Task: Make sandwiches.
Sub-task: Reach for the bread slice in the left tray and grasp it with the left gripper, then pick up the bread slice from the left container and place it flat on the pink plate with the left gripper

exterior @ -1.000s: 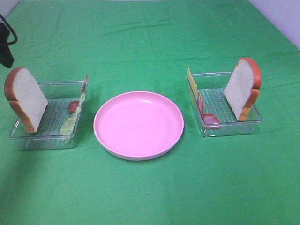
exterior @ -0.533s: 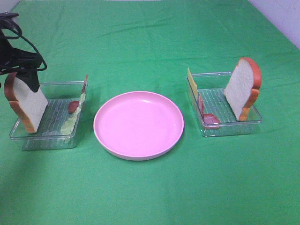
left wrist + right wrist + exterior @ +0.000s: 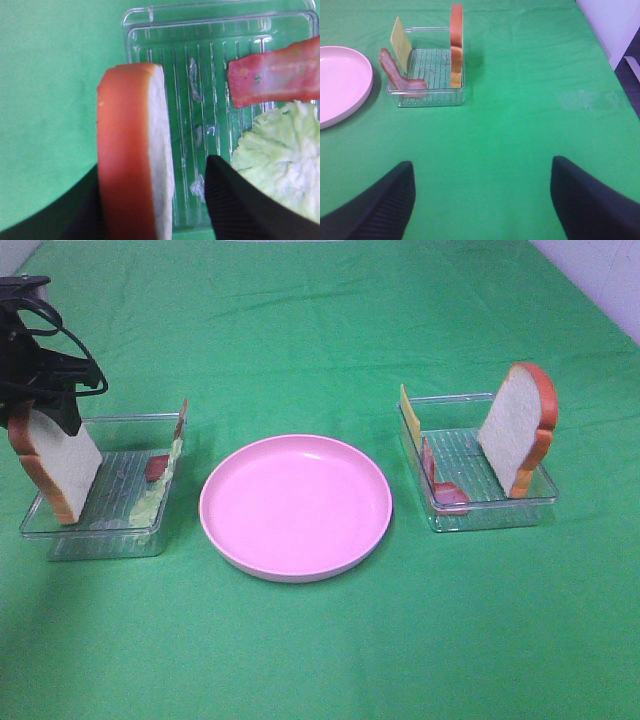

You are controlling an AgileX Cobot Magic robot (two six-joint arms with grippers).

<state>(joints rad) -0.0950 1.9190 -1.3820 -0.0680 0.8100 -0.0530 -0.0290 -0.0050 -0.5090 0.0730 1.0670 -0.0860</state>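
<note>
Nearest you, R gripper (image 3: 481, 172) hangs over bare green cloth (image 3: 320, 660), fingers spread wide w/ nothing btwn, well short of the R tray (image 3: 490, 515); it's outside the overhead view. Next back, pink plate (image 3: 300, 570) mid-table w/ nothing on it, so I'd say no sandwich is begun. Level w/ it, a tray each side. R tray: R bread slice (image 3: 515, 430) on edge at the outer end, cheese (image 3: 408, 418) upright at the inner end, bacon strip (image 3: 450, 495) slumped btwn. L tray (image 3: 100, 540): lettuce (image 3: 155, 495) and 2nd bacon strip (image 3: 157, 467) along the inner wall, L bread slice (image 3: 62, 462) on edge at the outer end, top tipped outward. Farthest, L gripper (image 3: 152, 195) sits over that slice's top, jaws straddling its thickness. Wrist cam shows one finger hard by the crust side, the other w/ a clear gap to the white face, so it's open around the slice, not clamped. What your next move turns on: slice is right btwn the L fingers, long axis up-down & tilted, flat faces toward the pads. Prob. close first, then lift and carry inward, since the plate lies toward centre from the slice. L arm is on it; R is well apart
</note>
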